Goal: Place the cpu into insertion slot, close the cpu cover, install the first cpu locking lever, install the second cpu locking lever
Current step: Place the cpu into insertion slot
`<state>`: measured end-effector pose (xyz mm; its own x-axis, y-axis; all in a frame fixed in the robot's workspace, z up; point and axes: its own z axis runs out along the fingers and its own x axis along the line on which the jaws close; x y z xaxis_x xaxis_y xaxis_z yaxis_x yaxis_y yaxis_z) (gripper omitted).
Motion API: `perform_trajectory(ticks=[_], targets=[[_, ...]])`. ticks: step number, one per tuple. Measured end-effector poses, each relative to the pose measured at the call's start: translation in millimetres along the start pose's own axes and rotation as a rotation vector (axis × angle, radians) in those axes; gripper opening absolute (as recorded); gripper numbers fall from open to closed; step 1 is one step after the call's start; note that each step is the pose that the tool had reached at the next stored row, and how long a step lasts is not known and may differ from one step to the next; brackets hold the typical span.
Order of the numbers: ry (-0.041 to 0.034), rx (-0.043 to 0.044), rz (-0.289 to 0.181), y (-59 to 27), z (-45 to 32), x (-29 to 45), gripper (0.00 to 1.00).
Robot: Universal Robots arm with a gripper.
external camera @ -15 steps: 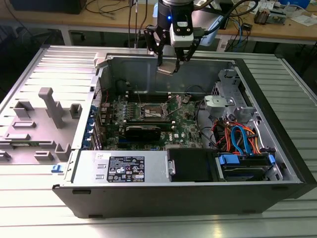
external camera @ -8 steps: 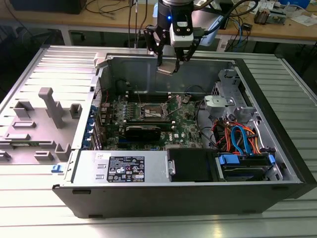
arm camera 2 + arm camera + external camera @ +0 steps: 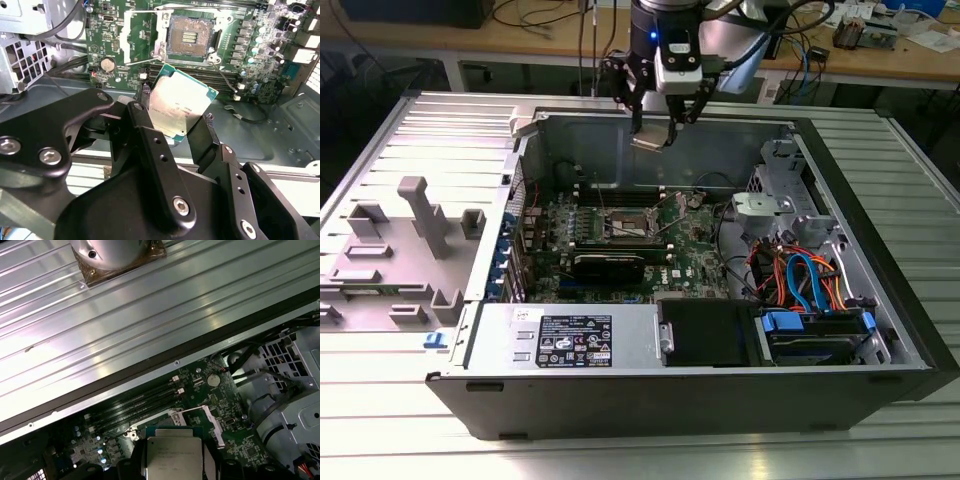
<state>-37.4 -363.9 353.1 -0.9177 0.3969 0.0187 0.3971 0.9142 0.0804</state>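
My gripper hangs above the back wall of the open computer case, shut on the cpu. The cpu is a small square chip with a silvery top; in the second wrist view the cpu sits tilted between the two black fingers of the gripper. The first wrist view has the cpu between the gripper's fingers too. The insertion slot lies open on the green board below, its dark contact field bare. Thin wire levers stand swung out beside it. The insertion slot is well below the chip. I can tell the cpu cover apart from the slot's rim.
Long black memory slots run beside the socket. A black drive, a grey power supply and orange and blue cables fill the case's near side. Grey fixtures stand on the table at the exterior view's left.
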Motion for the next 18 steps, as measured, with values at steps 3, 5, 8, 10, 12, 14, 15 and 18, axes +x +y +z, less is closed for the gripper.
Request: perform_trajectory(ticks=[3,5,8,10,12,14,15,18], targets=[[0.0000,0.0000,0.000,-2.0,-0.1,4.6,0.54],[0.0000,0.0001,0.000,-2.2,-0.1,5.2,0.54],[0.0001,0.0001,0.000,-2.3,-0.1,5.4,0.54],[0.0000,0.0001,0.000,-2.4,-0.1,5.6,0.54],[0.0000,0.0001,0.000,-2.5,-0.1,5.7,0.54],[0.0000,0.0001,0.000,-2.5,-0.1,5.8,0.54],[0.0000,0.0001,0.000,-2.5,-0.1,5.9,0.54],[-0.0004,0.0000,0.006,-2.5,-0.1,5.9,0.54]])
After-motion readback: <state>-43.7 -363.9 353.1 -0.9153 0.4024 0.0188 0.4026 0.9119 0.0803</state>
